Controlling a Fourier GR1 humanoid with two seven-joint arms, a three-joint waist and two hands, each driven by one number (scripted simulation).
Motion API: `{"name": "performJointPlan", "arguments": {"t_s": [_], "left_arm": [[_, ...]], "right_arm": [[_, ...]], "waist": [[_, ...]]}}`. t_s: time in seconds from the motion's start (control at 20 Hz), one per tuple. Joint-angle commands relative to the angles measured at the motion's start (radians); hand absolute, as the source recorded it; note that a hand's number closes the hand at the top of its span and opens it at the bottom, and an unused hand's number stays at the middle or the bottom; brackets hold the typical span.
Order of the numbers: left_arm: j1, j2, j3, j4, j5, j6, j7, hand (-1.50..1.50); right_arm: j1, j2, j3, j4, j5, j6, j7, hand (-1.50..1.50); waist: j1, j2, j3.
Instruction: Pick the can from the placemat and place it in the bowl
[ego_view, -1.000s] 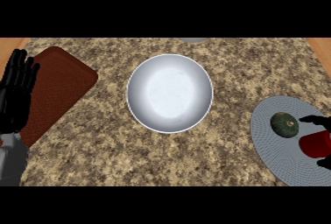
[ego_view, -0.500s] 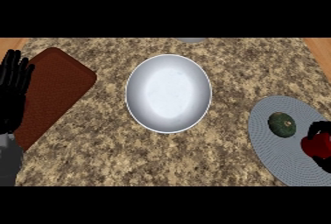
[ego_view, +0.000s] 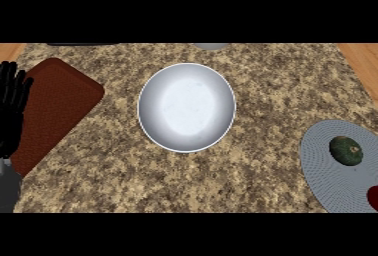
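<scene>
A red sliver of the can (ego_view: 373, 197) shows at the lower right edge on the placemat (ego_view: 321, 170), far from the left robot hand (ego_view: 10, 110), which rests with fingers apart across the counter (ego_view: 280, 75); the bowl (ego_view: 187, 107) lies between, and the right robot hand is unseen.

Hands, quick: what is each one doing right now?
Left hand: open, fingers up, resting at the view's left edge, holding nothing.
Right hand: not in view, so it cannot be told.
</scene>
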Motion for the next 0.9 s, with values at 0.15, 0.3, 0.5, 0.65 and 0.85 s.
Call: {"name": "performJointPlan", "arguments": {"t_s": [0.15, 0.3, 0.5, 0.65, 0.85], "left_arm": [[0.022, -0.034, -0.016, -0.016, -0.012, 0.005, -0.026, 0.00], [0.035, -0.040, -0.026, -0.024, -0.024, 0.004, -0.032, 0.00], [-0.022, -0.009, -0.004, 0.023, -0.010, -0.010, -0.008, 0.00], [0.007, -0.027, -0.011, 0.017, -0.023, -0.004, -0.039, 0.00], [-0.032, -0.007, -0.002, 0.024, -0.014, -0.006, -0.003, 0.00]], "right_arm": [[0.242, 0.080, -0.085, -0.441, 0.010, 0.030, 0.120, 1.50], [0.270, 0.092, -0.170, -0.587, -0.064, 0.092, 0.142, 1.50], [0.274, 0.153, -0.192, -0.788, -0.226, 0.171, 0.135, 1.50], [0.189, 0.112, -0.272, -0.815, -0.277, 0.175, 0.117, 1.50], [0.068, 0.169, -0.199, -0.881, -0.308, 0.198, 0.172, 1.50]], "waist": [[0.012, 0.009, 0.013], [0.017, 0.009, 0.013], [0.008, 0.009, 0.012], [0.013, 0.008, 0.012], [0.007, 0.005, 0.010]]}}
